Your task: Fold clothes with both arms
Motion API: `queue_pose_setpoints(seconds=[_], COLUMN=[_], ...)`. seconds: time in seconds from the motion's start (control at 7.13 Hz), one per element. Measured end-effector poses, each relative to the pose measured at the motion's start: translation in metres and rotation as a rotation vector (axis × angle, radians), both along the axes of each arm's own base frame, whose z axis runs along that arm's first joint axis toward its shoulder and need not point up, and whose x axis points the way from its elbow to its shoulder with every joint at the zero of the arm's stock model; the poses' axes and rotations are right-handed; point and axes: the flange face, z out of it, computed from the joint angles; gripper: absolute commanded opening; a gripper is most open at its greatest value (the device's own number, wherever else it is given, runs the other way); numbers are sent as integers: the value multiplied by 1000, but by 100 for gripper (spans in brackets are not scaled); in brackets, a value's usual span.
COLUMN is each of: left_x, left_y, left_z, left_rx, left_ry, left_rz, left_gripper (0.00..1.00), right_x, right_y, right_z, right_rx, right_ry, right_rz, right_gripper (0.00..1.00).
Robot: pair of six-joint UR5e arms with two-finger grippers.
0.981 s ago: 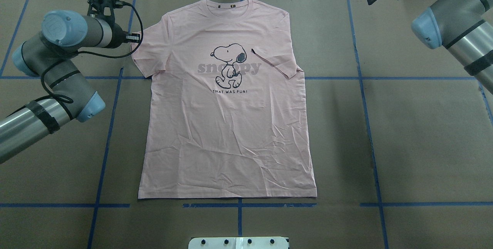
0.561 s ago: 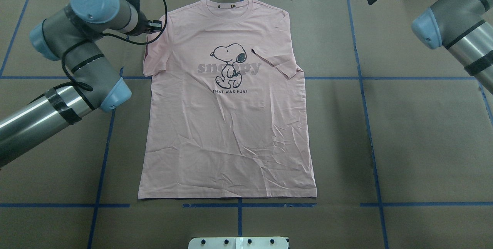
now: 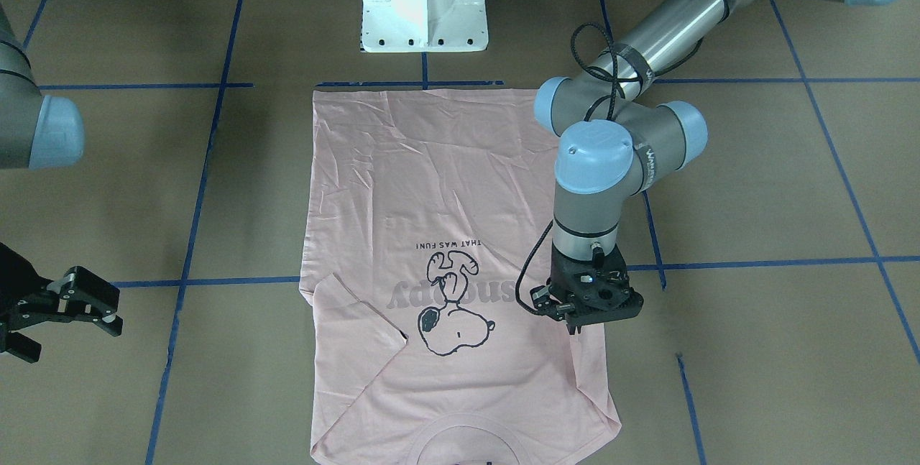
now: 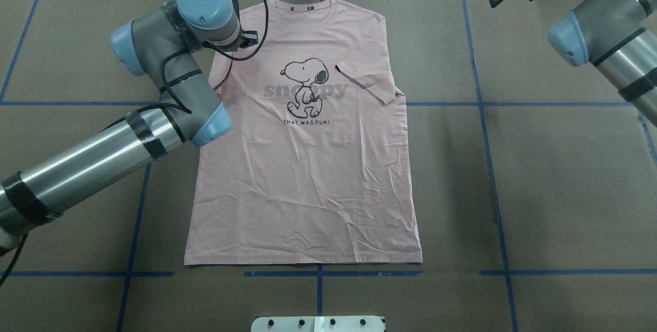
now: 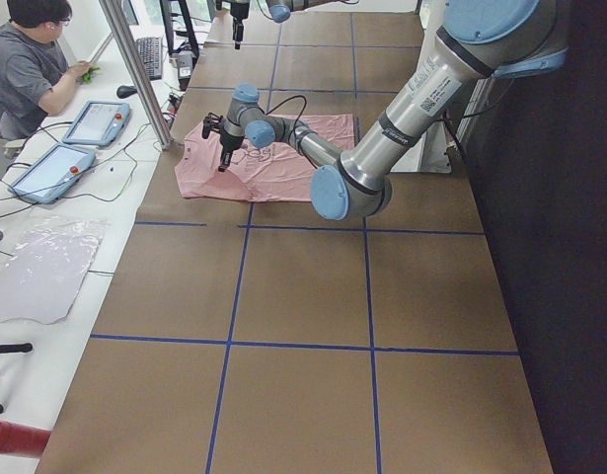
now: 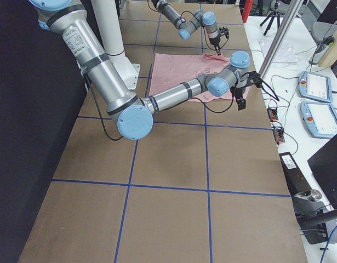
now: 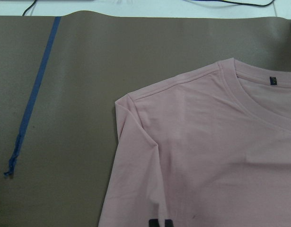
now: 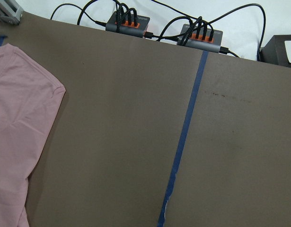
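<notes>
Between the jaws of the left gripper (image 3: pixel 575 327), a pinch of pink cloth from the left sleeve (image 7: pixel 133 170) of the T-shirt (image 4: pixel 308 178): tips nearly together in the wrist view, so judged clamped on the fabric. Held low, just inboard of the shoulder seam, likely in order to lay this sleeve across the chest as a mirror to the right sleeve (image 4: pixel 367 83), already folded in beside the dog print (image 4: pixel 305 88). Otherwise flat and print-up on the tabletop (image 4: pixel 564 168), collar (image 4: pixel 308 6) just beyond the left jaws, hem well back from them toward the white pedestal base (image 3: pixel 422 5).

Well apart from the left jaws, across the whole width of the shirt, the right gripper (image 3: pixel 72 335): jaws apart, holding nothing, over bare tabletop off the collar end, presumably kept out of the way for now. Beyond those jaws, at the tabletop's edge, two cable hubs with orange plugs (image 8: pixel 128 21). Blue tape lines (image 4: pixel 482 116) under and around the cloth. Off the far edge, a seated person (image 5: pixel 32 69) and tablets (image 5: pixel 96 120), clear of both arms. Nothing on the cloth between the left jaws and the print; only the arm's own looping black cable (image 4: pixel 267 14) near enough to drag on the sleeve.
</notes>
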Motion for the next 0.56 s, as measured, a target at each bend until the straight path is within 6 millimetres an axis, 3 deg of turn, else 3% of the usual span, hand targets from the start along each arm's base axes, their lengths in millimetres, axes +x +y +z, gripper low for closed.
queue_pose_setpoints(seconds=[0.28,0.56], left_x=[7,-10], left_y=[3,26], left_z=[-3,-35], left_rx=[14,97], left_ry=[-8,47], left_rz=[11,83], left_gripper=[100,100], right_x=[-1,-3], right_y=[0,7], right_z=[-3,-29], right_rx=[-1,36], right_ry=[-3,-24], right_rz=[1,8], right_gripper=[100,100])
